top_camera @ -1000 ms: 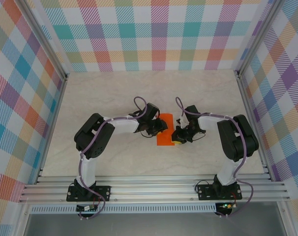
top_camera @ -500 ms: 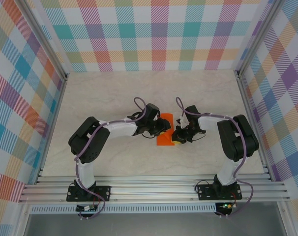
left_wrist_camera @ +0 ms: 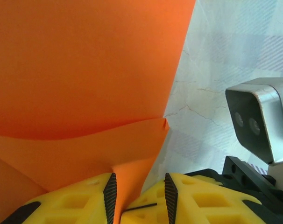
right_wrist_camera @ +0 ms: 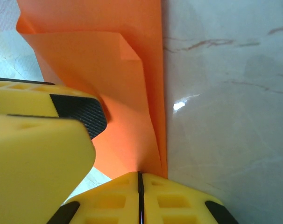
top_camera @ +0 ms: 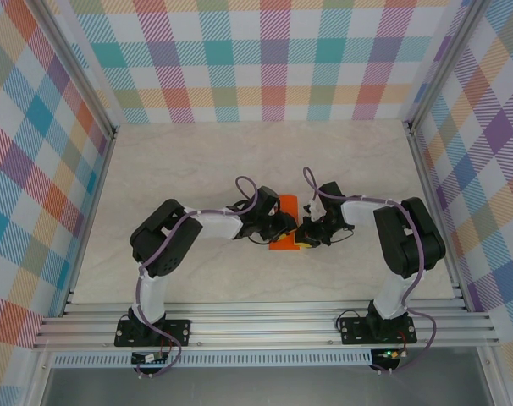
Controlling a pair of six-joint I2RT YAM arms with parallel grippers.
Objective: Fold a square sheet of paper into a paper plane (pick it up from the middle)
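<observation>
The square sheet of paper (top_camera: 287, 206) is bright orange and lies folded into a creased, layered strip on the table's middle. It is no pointed paper plane. My left gripper (top_camera: 280, 227) sits over its left side. In the left wrist view its jaws (left_wrist_camera: 138, 181) stand open with a raised paper flap (left_wrist_camera: 132, 179) between them, lying against the left pad. My right gripper (top_camera: 306, 234) is at the sheet's right edge. Its fingers (right_wrist_camera: 139, 174) are shut on the folded edge of the paper (right_wrist_camera: 132, 121).
Marble-patterned tabletop (top_camera: 197, 161) lies bare around the paper, ringed by plaid walls (top_camera: 265, 59). The right wrist's camera housing (left_wrist_camera: 260, 119) shows close beside the left jaws. The left gripper's yellow finger (right_wrist_camera: 38, 140) crowds the right wrist view.
My left gripper has slid right over the paper, closer to the right gripper, and its elbow has shifted. The right arm has held still.
</observation>
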